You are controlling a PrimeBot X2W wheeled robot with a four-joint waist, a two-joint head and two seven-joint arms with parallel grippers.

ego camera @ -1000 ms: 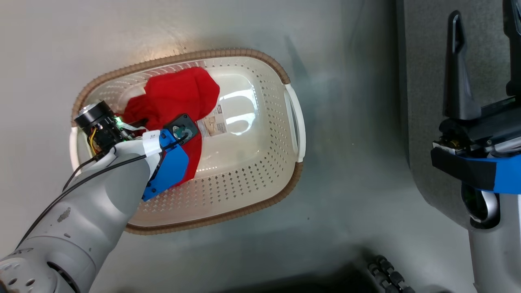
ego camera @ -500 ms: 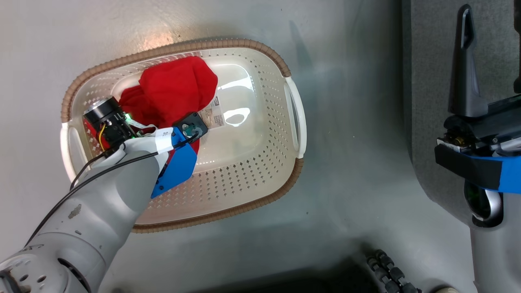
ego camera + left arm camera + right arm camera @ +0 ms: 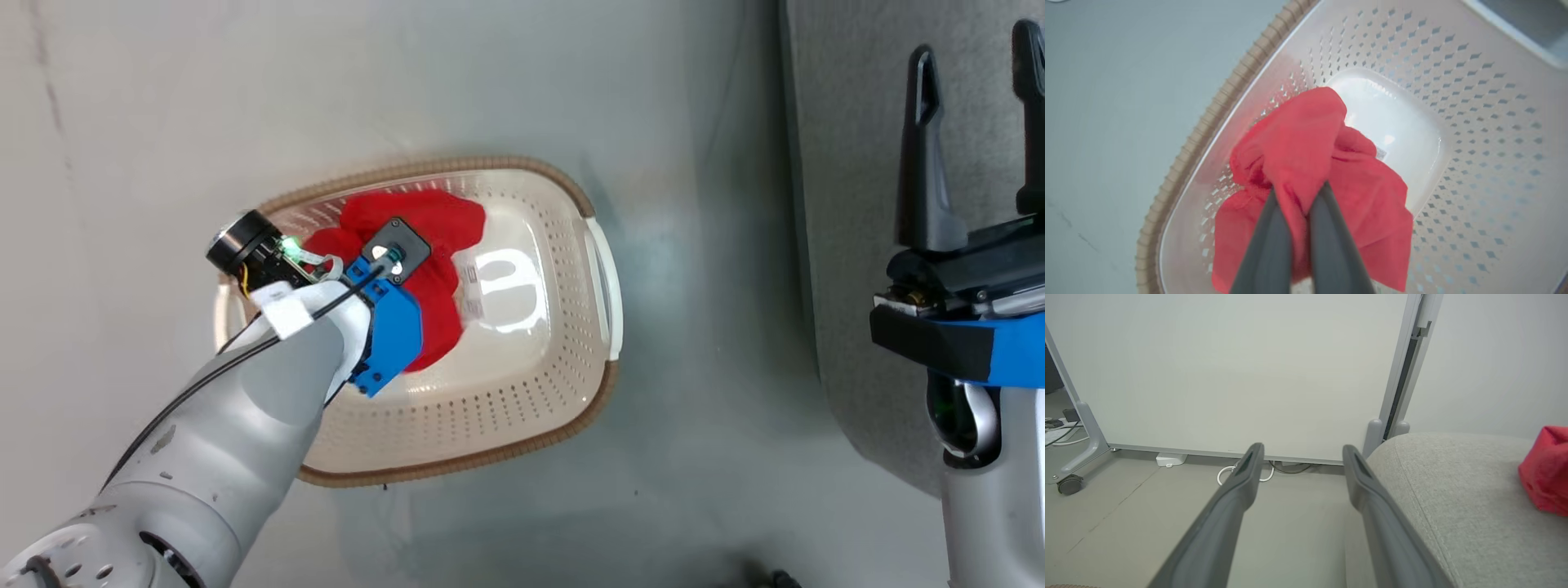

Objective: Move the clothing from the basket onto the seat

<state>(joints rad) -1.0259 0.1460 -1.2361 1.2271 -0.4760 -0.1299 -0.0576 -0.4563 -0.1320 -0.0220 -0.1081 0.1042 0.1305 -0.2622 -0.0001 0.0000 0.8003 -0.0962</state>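
Clothing: bright red soft fabric garment (image 3: pixel 1306 155), bunched over cream perforated plastic basket (image 3: pixel 1474 122).
Left gripper (image 3: pixel 1299 192): closed, pinching garment.
Right gripper (image 3: pixel 1302 449): fingers spread, empty.

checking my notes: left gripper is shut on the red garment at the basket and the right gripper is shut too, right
No: the right gripper is open, fingers spread and empty, as the right wrist view shows. The left gripper is shut on the red garment at the basket.

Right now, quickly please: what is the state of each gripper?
Left gripper: closed, holding the red garment.
Right gripper: open, holding nothing.
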